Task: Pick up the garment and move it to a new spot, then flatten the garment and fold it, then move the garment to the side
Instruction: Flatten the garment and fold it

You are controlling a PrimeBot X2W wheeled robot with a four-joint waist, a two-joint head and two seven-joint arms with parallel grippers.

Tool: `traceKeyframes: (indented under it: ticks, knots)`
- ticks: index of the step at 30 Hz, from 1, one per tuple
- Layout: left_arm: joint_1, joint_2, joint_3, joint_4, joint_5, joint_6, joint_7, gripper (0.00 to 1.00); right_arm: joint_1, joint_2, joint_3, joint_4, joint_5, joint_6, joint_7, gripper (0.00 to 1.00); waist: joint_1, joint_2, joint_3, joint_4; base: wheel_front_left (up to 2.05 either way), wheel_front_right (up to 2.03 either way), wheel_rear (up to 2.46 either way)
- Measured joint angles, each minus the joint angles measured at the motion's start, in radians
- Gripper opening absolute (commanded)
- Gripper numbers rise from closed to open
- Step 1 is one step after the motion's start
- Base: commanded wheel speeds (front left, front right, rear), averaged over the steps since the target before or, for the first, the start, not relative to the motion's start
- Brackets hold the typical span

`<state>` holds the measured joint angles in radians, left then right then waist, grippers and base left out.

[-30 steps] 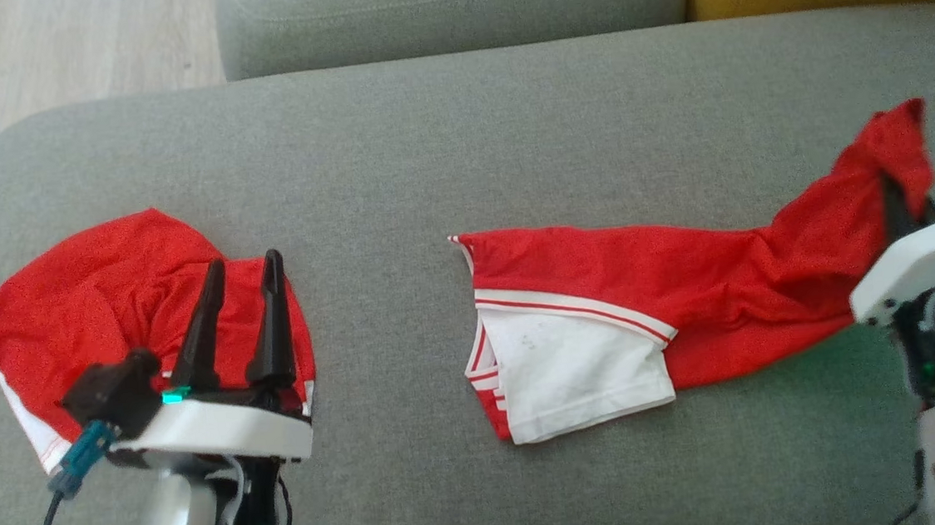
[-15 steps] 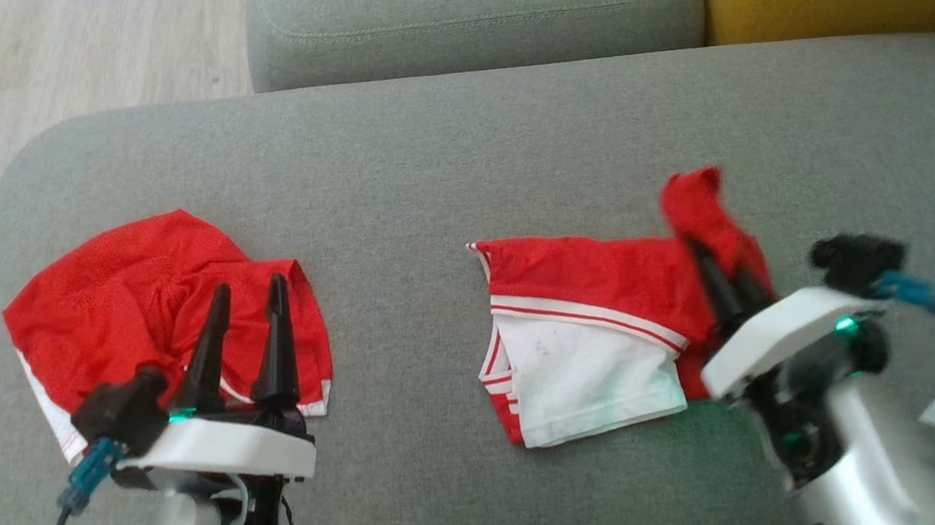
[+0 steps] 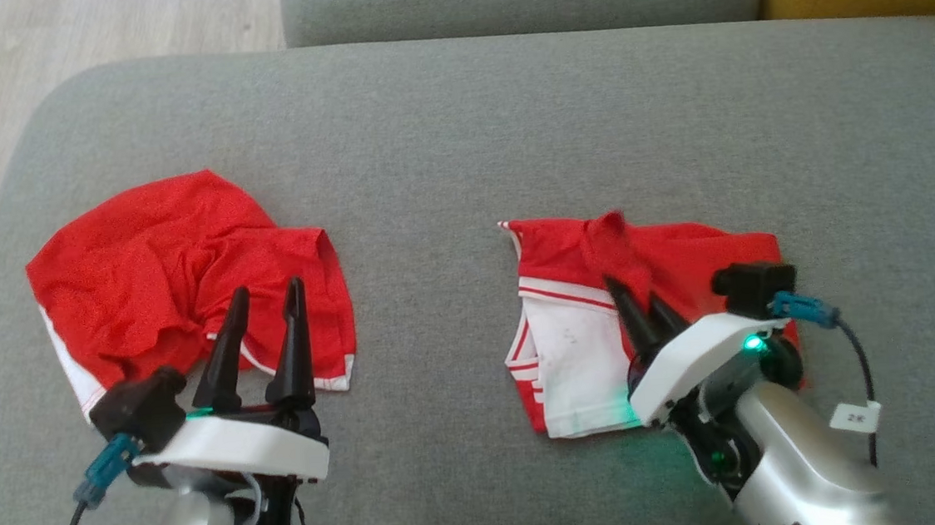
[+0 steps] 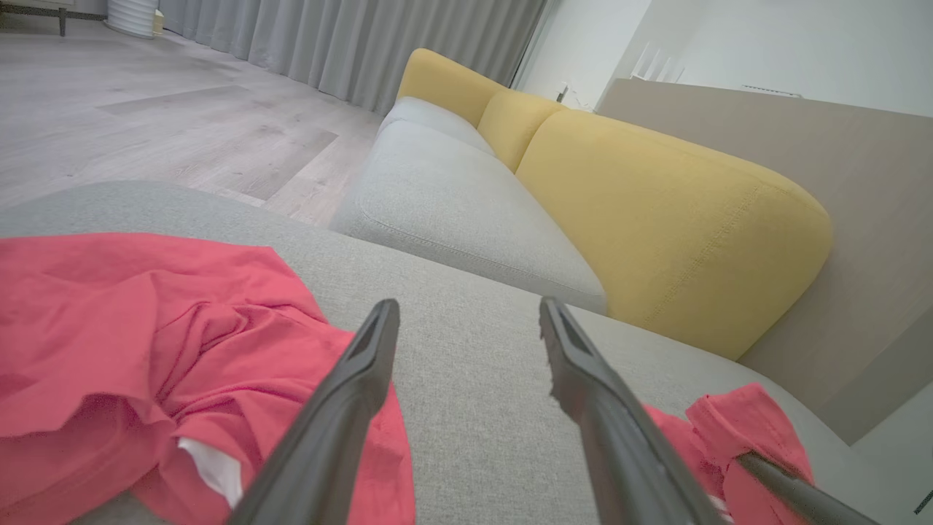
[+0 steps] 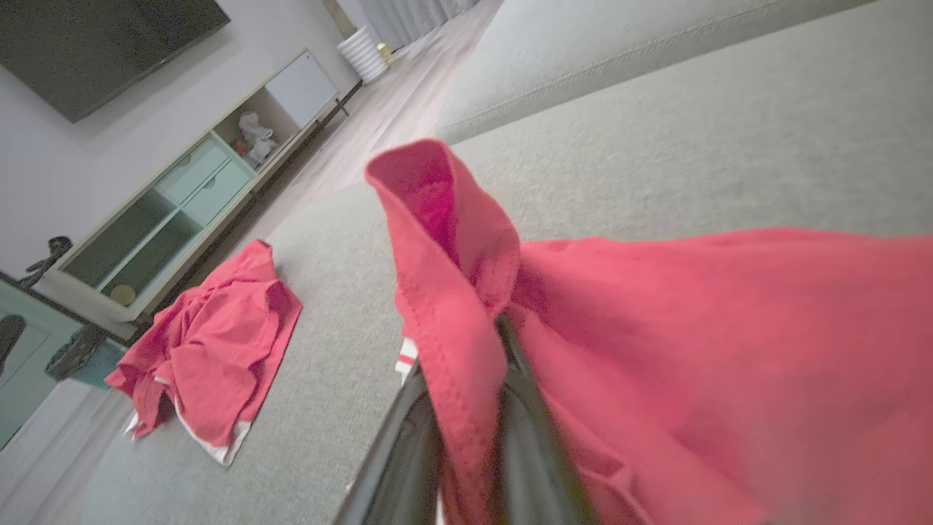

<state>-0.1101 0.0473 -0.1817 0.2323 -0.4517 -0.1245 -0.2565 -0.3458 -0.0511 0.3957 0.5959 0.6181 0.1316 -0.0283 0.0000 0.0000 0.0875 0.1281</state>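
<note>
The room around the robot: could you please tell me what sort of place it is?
Probably a home living room: grey sofa with yellow cushions, wall-mounted television, low cabinet beneath it.

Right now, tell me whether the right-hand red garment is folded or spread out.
Partly folded: the right tool, shut on the garment, holds a red edge doubled over the rest.

Garment (image 5: 656,328) fold hides right jaws' tips.
</note>
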Motion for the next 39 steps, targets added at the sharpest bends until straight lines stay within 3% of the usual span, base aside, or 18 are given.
traceKeyframes:
  ticks: [1, 10, 17, 21, 27, 33, 39]
  knots:
    - [-0.001, 0.000, -0.001, 0.003, 0.000, 0.000, 0.000, 1.00, -0.006, -0.002, 0.016, 0.020, 0.006, 0.000, -0.003, 1.00, 0.0000, 0.0000, 0.003, 0.005, 0.00, 0.00, 0.00]
    - [-0.007, 0.000, -0.001, 0.024, -0.009, 0.000, 0.000, 1.00, -0.018, -0.009, 0.215, 0.024, 0.222, 0.000, -0.021, 1.00, 0.0000, 0.0000, -0.009, 0.004, 0.00, 0.00, 0.00]
    - [-0.005, 0.000, -0.001, 0.025, -0.009, 0.001, 0.000, 1.00, -0.098, -0.009, 0.223, 0.051, 0.271, 0.000, -0.062, 1.00, 0.0000, 0.0000, -0.037, -0.031, 0.00, 0.00, 0.00]
    - [-0.002, 0.000, -0.001, 0.022, -0.009, 0.001, 0.000, 1.00, -0.165, -0.009, 0.140, 0.105, 0.153, 0.000, -0.093, 1.00, 0.0000, 0.0000, -0.049, -0.056, 0.00, 0.00, 0.00]
    - [-0.002, 0.000, -0.001, -0.001, -0.008, 0.002, 0.000, 1.00, -0.208, -0.012, -0.067, 0.146, -0.096, 0.000, -0.125, 1.00, 0.0000, 0.0000, -0.051, -0.085, 0.00, 0.00, 0.00]
    - [-0.002, 0.000, -0.002, -0.007, -0.006, 0.002, 0.000, 1.00, -0.137, -0.048, -0.195, 0.026, -0.340, 0.000, -0.140, 1.00, 0.0000, 0.0000, -0.042, -0.102, 0.00, 0.00, 0.00]
    - [-0.002, 0.000, -0.003, -0.021, -0.006, 0.002, 0.000, 1.00, 0.039, -0.047, -0.325, -0.123, -0.477, 0.000, -0.147, 1.00, 0.0000, 0.0000, -0.037, -0.111, 0.00, 0.00, 0.00]
